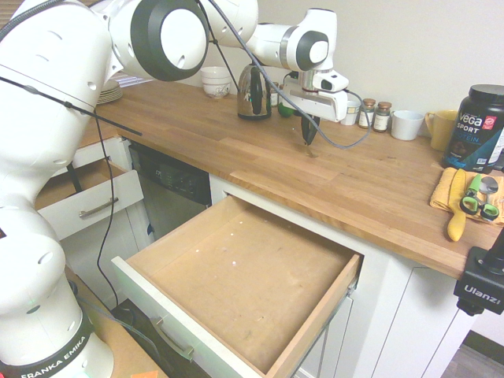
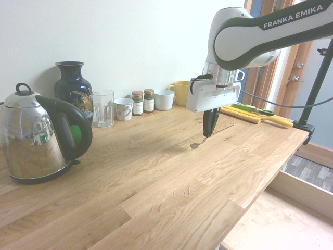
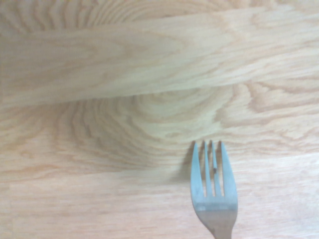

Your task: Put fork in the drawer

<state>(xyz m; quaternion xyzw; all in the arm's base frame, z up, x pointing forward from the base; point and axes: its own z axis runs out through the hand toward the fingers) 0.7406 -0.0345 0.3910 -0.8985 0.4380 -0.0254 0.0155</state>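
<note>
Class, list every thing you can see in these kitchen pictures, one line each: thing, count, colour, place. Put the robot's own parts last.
fork: 1, silver, held by the gripper, tines down near the counter
large drawer: 1, white front, brown bottom, open below the counter
small drawer: 1, white, open beside it
kettle: 1, chrome and black, counter
vase: 1, dark blue, by wall
glass: 1, clear, beside vase
spice jars: 2, brown lids, by wall
white cups: 2, by wall
mug: 1, yellow, by wall
tub: 1, black, counter end
cloth: 1, yellow, counter end
gripper: 1, black fingers, shut on the fork
</note>
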